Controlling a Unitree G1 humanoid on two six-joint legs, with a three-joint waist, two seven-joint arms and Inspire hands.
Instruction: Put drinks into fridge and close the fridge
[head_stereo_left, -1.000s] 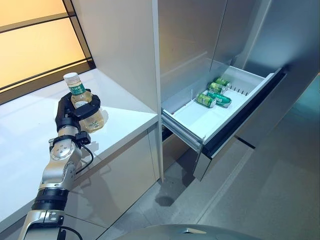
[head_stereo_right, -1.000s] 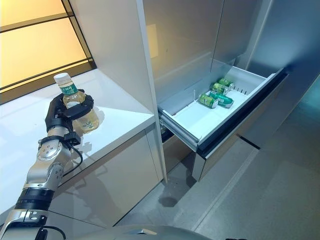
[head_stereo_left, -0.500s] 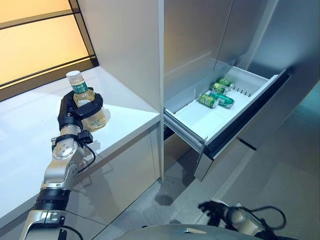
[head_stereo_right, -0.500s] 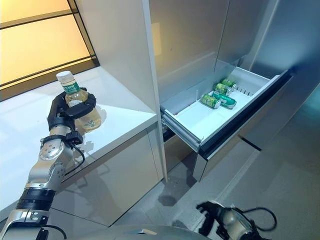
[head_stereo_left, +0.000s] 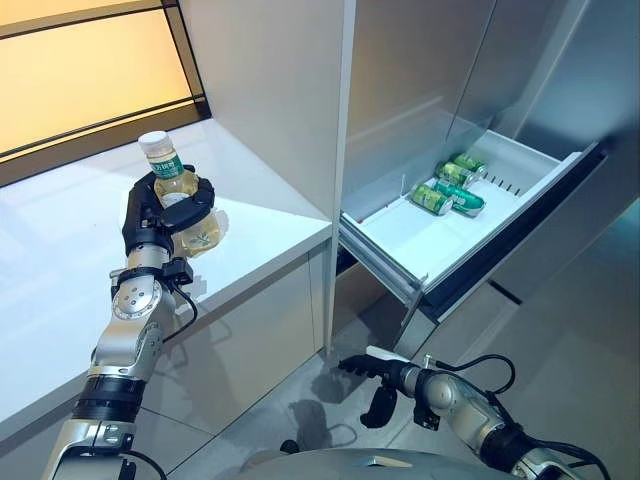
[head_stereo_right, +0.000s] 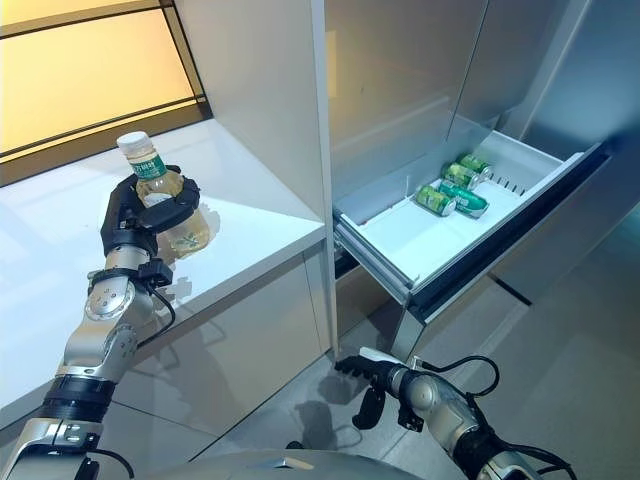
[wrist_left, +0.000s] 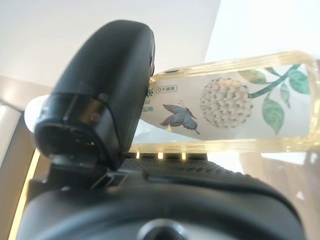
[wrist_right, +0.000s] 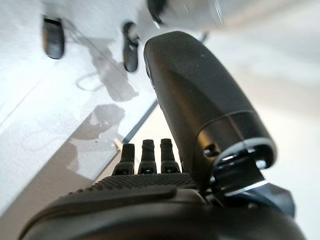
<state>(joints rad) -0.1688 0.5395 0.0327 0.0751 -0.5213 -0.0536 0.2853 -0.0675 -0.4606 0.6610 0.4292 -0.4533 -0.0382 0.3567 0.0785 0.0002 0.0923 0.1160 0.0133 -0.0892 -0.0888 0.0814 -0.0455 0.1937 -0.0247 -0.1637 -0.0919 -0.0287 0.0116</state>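
On the white worktop (head_stereo_left: 60, 260), the left hand (head_stereo_left: 160, 215) has its fingers curled round the bottle (head_stereo_left: 180, 200), gripping mid-body below the cap. The bottle looks light, stiff and smooth, so probably slippery; its lower end shows below the hand. Further right, cans (head_stereo_left: 447, 185) lie in the open fridge drawer (head_stereo_left: 400, 240). The right hand (head_stereo_left: 385, 378) hangs low, fingers relaxed, empty.

Warm glow from window (head_stereo_left: 80, 70), glare on counter (head_stereo_left: 60, 250), wrist views blurred
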